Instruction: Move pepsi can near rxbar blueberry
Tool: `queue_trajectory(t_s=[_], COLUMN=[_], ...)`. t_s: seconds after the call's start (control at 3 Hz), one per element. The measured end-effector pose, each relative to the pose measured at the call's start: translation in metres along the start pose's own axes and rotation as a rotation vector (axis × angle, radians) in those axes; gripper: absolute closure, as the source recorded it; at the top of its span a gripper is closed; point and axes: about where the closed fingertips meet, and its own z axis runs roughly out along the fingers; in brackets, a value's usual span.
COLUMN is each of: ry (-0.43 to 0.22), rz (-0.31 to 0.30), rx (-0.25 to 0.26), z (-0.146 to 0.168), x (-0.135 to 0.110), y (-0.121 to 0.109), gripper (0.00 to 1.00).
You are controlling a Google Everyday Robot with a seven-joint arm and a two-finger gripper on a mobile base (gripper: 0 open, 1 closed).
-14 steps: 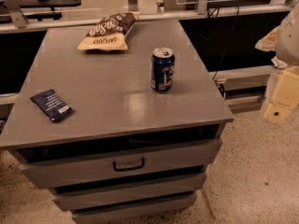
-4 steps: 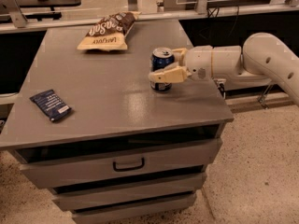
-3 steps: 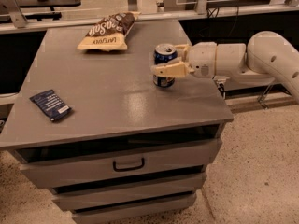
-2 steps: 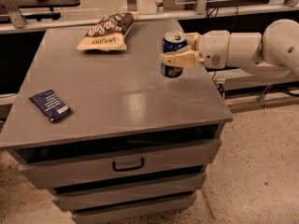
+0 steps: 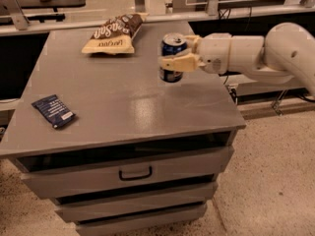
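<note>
Rxbar blueberry (image 5: 53, 111): this is your target. It lies flat, well apart from the end effector (image 5: 175, 53), across the desk toward the near left edge as the camera sees it.
Desk (image 5: 138, 97): nothing stands on the grey stretch between the end effector and the bar, so you can carry the can along one straight diagonal.
End effector: it reaches in from the right over the far right part of the desk. It is closed around the pepsi can, with one finger crossing the can's front and the other behind its rim.
Pepsi can (image 5: 171, 75): it stands upright inside the grip. I judge it held, but I cannot tell whether its base is clear of the desk.
Step in hand: carrying the can to the bar. I judge this barely begun, since can and bar are well apart.
How to do it well: make sure the base is off the surface before you travel sideways, or the can may drag and tip. Carry it upright and low, and slow down as you near the bar. Set it down just beside the wrapper, not on it, on the side facing your approach, so the fingers don't sweep the thin bar off the edge. Release only once the base sits flat.
Chip bag (image 5: 110, 32): it lies beyond the end effector and to its left, at the far edge. Your path passes in front of it.
</note>
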Motion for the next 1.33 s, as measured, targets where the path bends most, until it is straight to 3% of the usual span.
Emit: queue_trajectory(t_s=[0.33,0.67,1.33], ry=[-0.064,-0.095,-0.115], rz=[0.01,0.063,0.142], rx=[-0.09,-0.184,-0.287], z=[0.057,0.114,0.173], x=[-0.014,-0.012,0.002], y=[0.019,0.047,0.093], gripper=[1.0,1.0,1.0])
